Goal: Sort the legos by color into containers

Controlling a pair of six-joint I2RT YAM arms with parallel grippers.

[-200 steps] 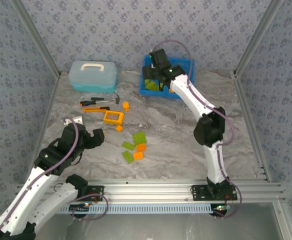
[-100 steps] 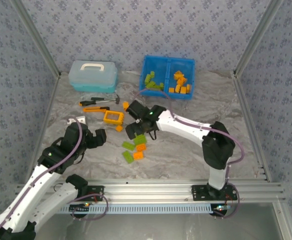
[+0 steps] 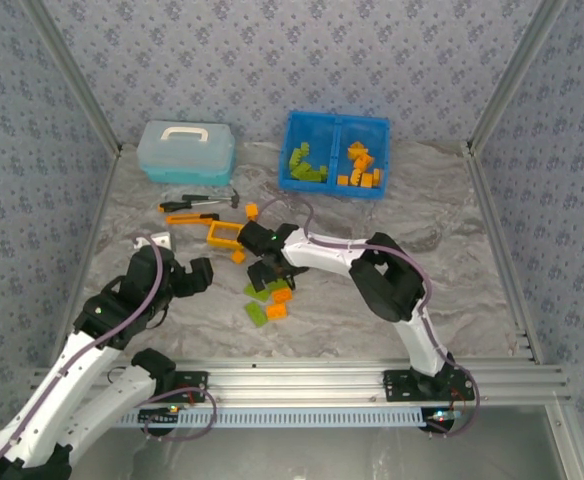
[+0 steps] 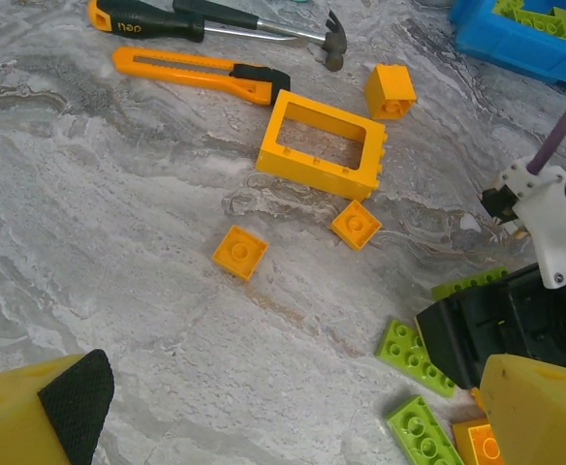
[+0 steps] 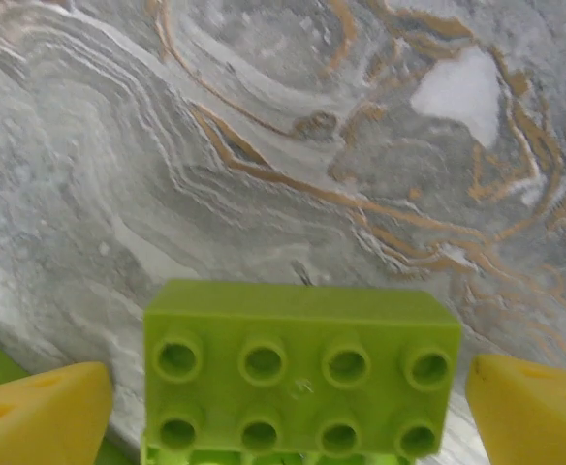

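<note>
Legos (image 3: 259, 312) lie scattered mid-bench. One lime brick (image 5: 302, 373) sits between the right gripper's (image 3: 267, 268) wide jaws, ungripped. Pick step; next: close, lift, carry to far blue tray's (image 3: 334, 191) left compartment. Left gripper (image 3: 194, 272) wide, empty.

Open table (image 3: 462, 270) at right; the right arm (image 3: 322, 252) spans the middle. Hammer (image 3: 212, 200), cutter (image 3: 192, 217), box (image 3: 187, 150) and tray (image 3: 334, 191) line the far side.
</note>
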